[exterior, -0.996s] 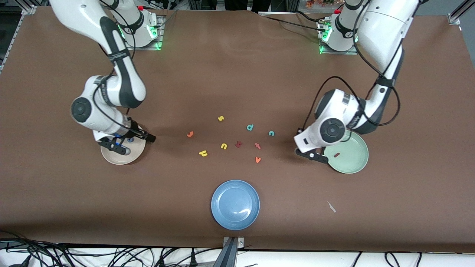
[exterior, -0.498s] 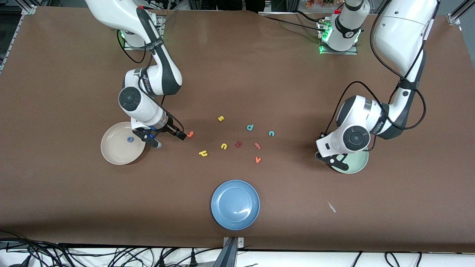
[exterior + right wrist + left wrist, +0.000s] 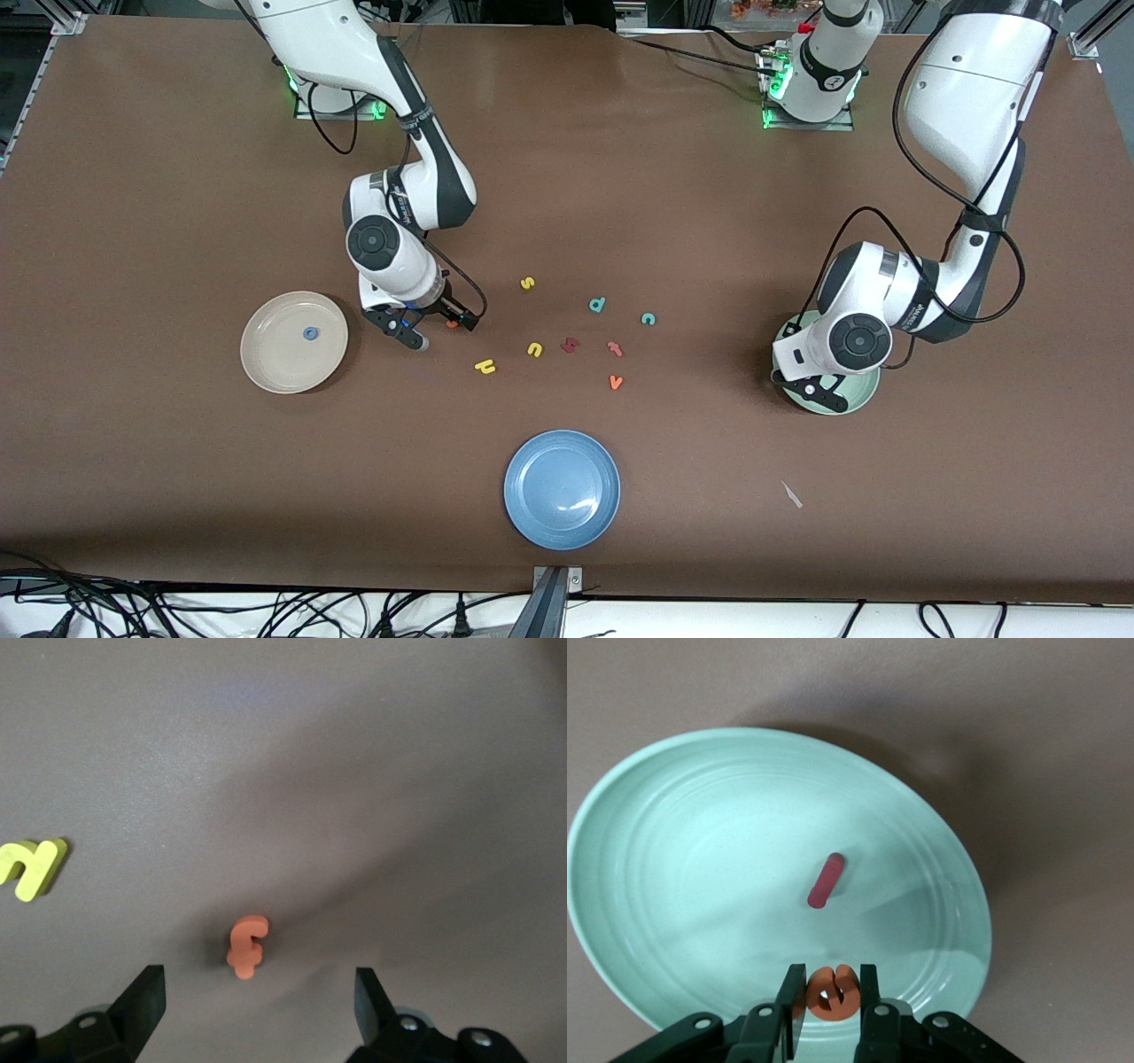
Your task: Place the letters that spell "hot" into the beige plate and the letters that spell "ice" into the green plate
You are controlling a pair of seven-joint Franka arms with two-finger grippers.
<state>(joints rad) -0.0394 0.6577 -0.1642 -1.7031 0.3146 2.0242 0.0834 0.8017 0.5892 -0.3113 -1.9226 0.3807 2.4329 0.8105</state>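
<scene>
**Visitor:** What are the two arms doing right now?

**Onlooker:** Two things at once. The left gripper [image 3: 827,1014] hangs low over the round pale mint-green plate [image 3: 864,390] at the left arm's end of the table. Its fingers are clamped on a tiny orange foam "e" [image 3: 830,993]. A dark red foam bar, the "i" [image 3: 825,880], already lies in that plate.

**Visitor:** So the "e" is about to be dropped?

**Onlooker:** I'd judge so. It sits over the plate's inner slope, close to the rim, so the fingers only need to part.

**Visitor:** And the other arm?

**Onlooker:** The right gripper [image 3: 252,1010] hovers over the brown tabletop [image 3: 567,177], fingers spread wide and empty, above a small orange foam "t" [image 3: 246,946]. The "t" lies flat, centred between the fingertips, a little ahead of them.

**Visitor:** What does that call for?

**Onlooker:** Probably a straight descent, then closing on the thin piece, then carrying it to the round cream-beige plate [image 3: 266,368] nearby, where a blue foam ring "o" [image 3: 310,333] already rests. A yellow foam "h" [image 3: 485,366] still lies on the table, nearer the front camera.
</scene>
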